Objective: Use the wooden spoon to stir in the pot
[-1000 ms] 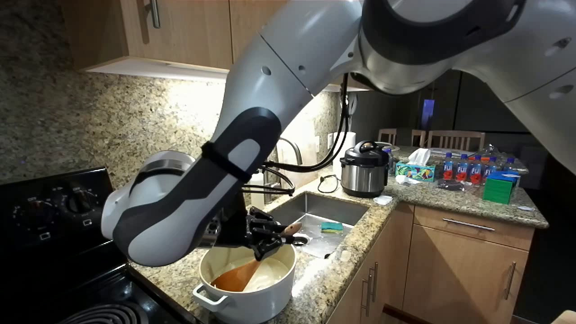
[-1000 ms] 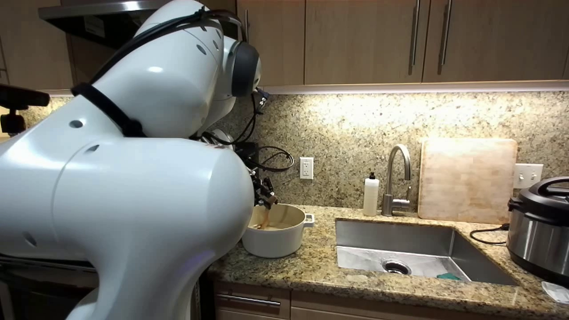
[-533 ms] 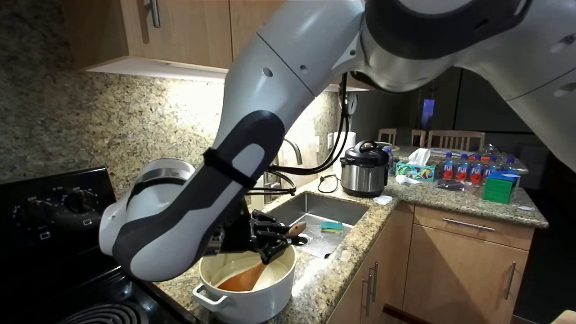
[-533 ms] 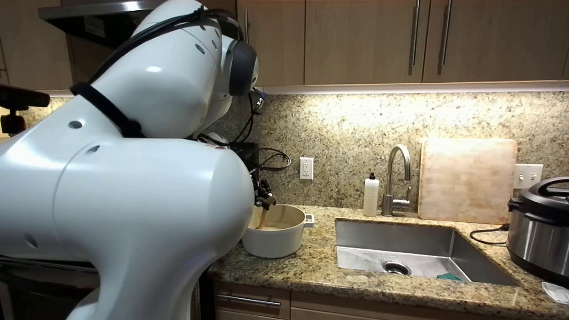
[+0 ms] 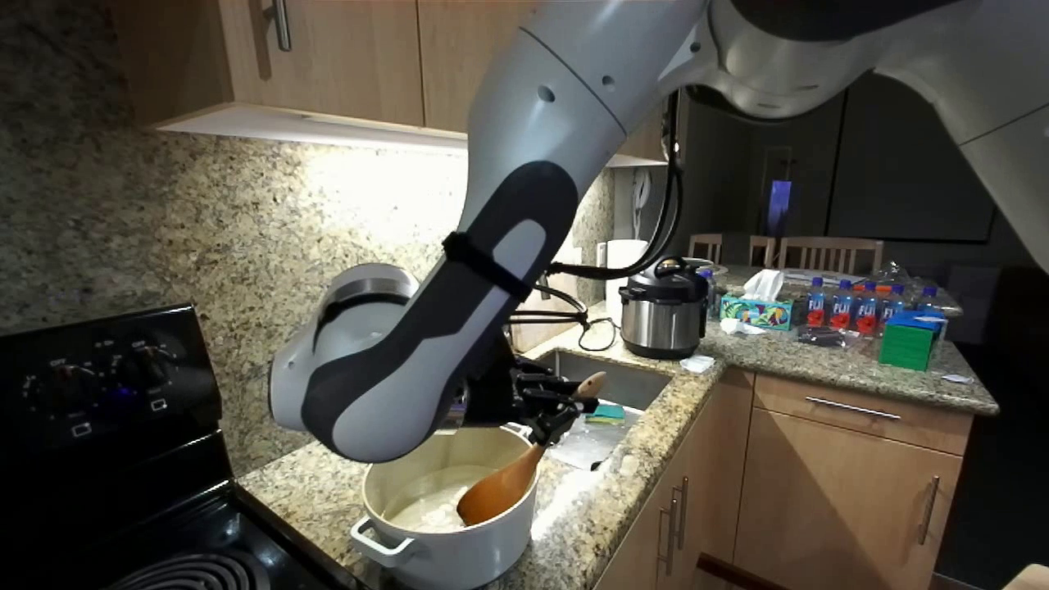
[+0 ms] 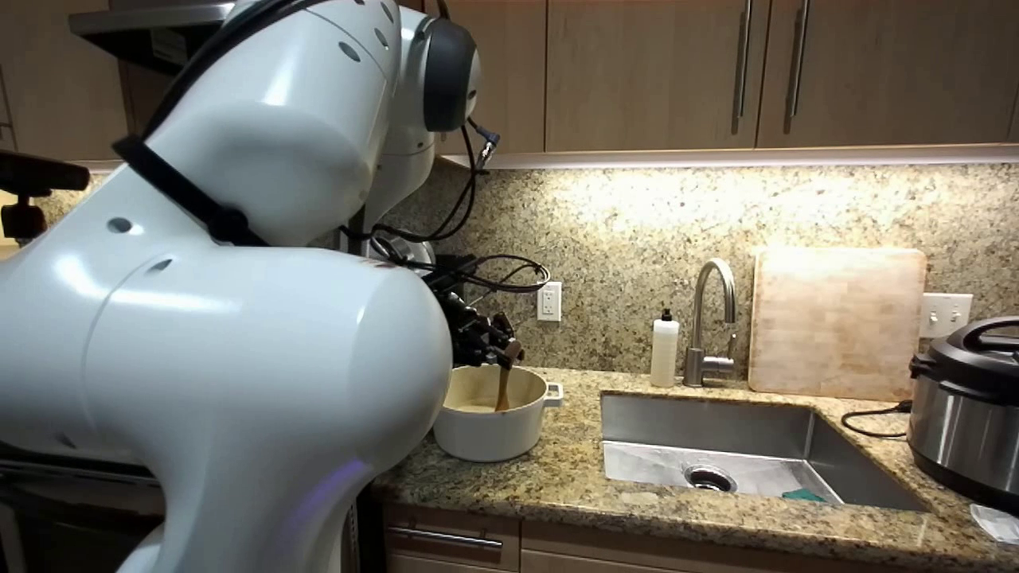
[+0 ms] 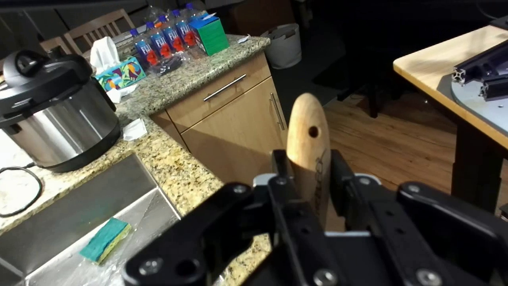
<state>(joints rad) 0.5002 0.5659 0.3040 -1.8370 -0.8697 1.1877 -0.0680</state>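
1. The pot (image 5: 479, 561) stood on the desk (image 6: 569, 446), between the stove (image 5: 164, 500) and the sink (image 6: 700, 418).
2. In an exterior view, the spoon (image 5: 497, 489) leaned over, with its wide end low in the right part of the pot.
3. The jaws were pinched in close on the spoon's handle (image 7: 307, 153), one on each side. The gap was just as wide as the handle.
4. The jaws hung just above the pot's rim. In the wrist view, the top of the handle poked up past them and had a little hole.
5. Something pale (image 5: 422, 512) lay in the bottom of the pot, but I could not tell what.
6. A sponge (image 7: 104, 240) lay in the sink.
7. The cooker (image 5: 664, 319) stood on the desk past the sink, near a tissue box (image 5: 758, 313).
8. Bottles (image 5: 866, 310) stood in a row by a green box (image 5: 905, 346).
9. A soap bottle (image 6: 665, 350) stood just beside the tap (image 6: 696, 338).
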